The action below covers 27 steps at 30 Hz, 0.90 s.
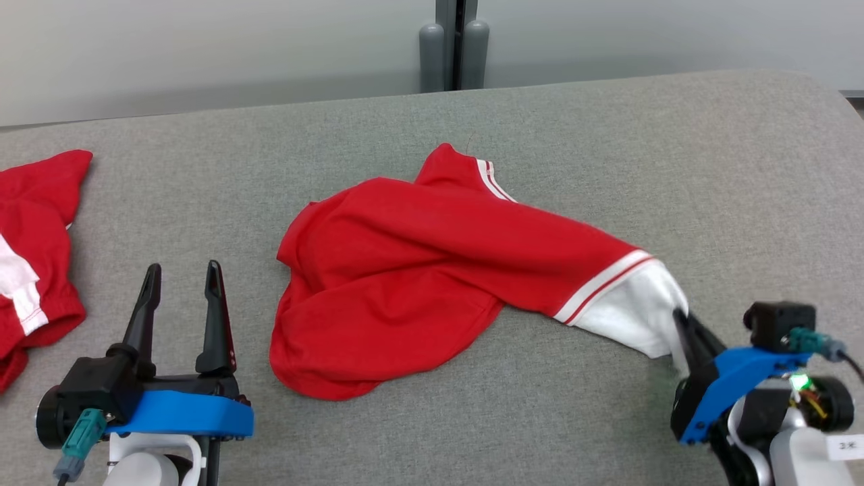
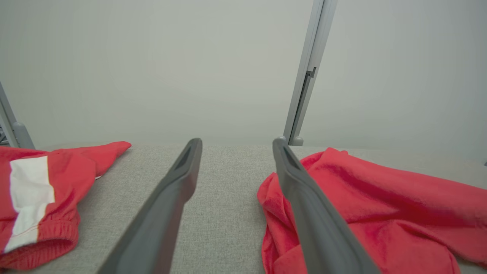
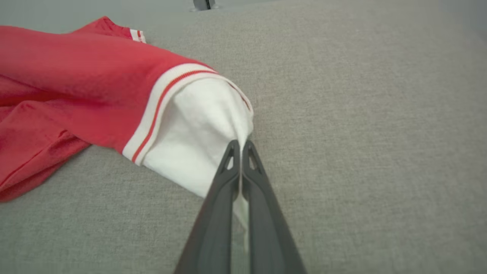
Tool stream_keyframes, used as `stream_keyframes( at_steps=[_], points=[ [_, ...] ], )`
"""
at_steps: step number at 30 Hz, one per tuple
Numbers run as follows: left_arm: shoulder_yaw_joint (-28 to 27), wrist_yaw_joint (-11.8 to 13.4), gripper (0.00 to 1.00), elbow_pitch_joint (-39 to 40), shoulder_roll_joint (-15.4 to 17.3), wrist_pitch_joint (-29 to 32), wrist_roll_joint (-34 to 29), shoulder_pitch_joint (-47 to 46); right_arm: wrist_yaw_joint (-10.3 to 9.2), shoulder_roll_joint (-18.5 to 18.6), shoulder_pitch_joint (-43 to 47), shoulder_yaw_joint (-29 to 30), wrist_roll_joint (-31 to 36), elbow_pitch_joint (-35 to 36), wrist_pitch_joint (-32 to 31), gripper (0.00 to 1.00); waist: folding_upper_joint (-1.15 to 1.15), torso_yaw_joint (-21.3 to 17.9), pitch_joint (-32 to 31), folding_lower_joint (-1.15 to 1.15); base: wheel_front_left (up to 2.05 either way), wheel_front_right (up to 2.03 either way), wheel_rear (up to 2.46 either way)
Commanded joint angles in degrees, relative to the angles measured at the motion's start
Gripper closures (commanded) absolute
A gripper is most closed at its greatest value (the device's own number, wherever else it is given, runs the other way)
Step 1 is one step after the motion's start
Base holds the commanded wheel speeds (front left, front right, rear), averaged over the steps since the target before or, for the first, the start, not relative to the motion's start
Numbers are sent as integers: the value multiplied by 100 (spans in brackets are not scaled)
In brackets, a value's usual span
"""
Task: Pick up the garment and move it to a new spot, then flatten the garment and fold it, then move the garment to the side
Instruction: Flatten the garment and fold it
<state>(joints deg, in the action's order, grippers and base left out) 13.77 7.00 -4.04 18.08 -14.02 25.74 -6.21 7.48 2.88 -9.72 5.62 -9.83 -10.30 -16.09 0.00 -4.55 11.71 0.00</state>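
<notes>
Currently: right jaws pinch the white end, left jaws wide and empty

Garment [image 1: 432, 270] lies mid-table, red, crumpled, not flat. Its long axis runs roughly left to right across the table [image 1: 607, 135], coming nearer the robot toward the right. The left end is a bunched, rounded heap of red folds. A red-and-white striped trim [image 1: 491, 179] pokes out at the far edge. The right end narrows to a white section [image 1: 634, 307] past a white band with a thin red stripe. Could be a sleeve or a leg, cannot tell which.

Right jaws: fully closed on the tip of that white section, cloth caught between the fingers [image 3: 220, 198] and drawn to a point at the grip. The rest of the garment lies on the table.

Left jaws: spread wide, holding nothing, pointing away from the robot. They sit just left of the bunched end and apart from it, with grey table between.

Key relation: the bulk lies up and to the left of the right jaws, so a pull from the right would likely drag it along its own axis. The left arm is nearer the heap. A second red garment [image 1: 34, 256] lies far left, well apart.
</notes>
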Motion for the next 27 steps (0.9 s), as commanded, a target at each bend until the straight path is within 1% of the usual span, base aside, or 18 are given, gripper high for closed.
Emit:
stream_keyframes(
  at_steps=[1,2,3,7,11,14,17,19,21,27],
  points=[
    [13,-47,0,-20,35,13,6,-84,3,3,130,-17,27,-207,-58,100,0,21,-14,0,0,0,0],
    [32,-45,0,-34,36,24,14,-94,3,3,165,-39,24,-376,-171,79,0,41,-18,0,0,0,0],
    [47,-48,0,-43,39,27,14,-88,3,4,159,-59,-35,-489,-253,0,0,64,-24,0,0,0,0],
    [73,-60,0,-58,62,58,7,-71,3,7,53,9,-130,-554,-264,0,0,146,-52,0,0,0,0],
    [96,-52,0,-26,87,75,1,-32,3,3,-317,110,-242,-173,-135,0,0,256,-72,0,0,0,0],
    [118,-48,0,9,95,92,-18,-64,3,4,-777,30,-235,60,-308,0,0,363,-28,0,0,0,0],
    [178,-60,0,48,93,121,-49,-135,3,1,-1365,-203,-86,27,-680,0,0,499,55,0,0,0,0],
    [221,-76,0,68,94,133,-70,-173,3,4,-1819,-392,-93,-211,-951,0,0,598,139,0,0,0,0],
    [293,-92,0,58,85,155,-113,-234,3,69,-2224,-579,-185,-604,-1170,0,0,735,222,0,0,0,0],
    [507,-180,0,42,-64,136,-179,-510,3,392,-3165,-937,-158,-1858,-1494,0,0,1198,548,0,0,0,0]
  ],
)
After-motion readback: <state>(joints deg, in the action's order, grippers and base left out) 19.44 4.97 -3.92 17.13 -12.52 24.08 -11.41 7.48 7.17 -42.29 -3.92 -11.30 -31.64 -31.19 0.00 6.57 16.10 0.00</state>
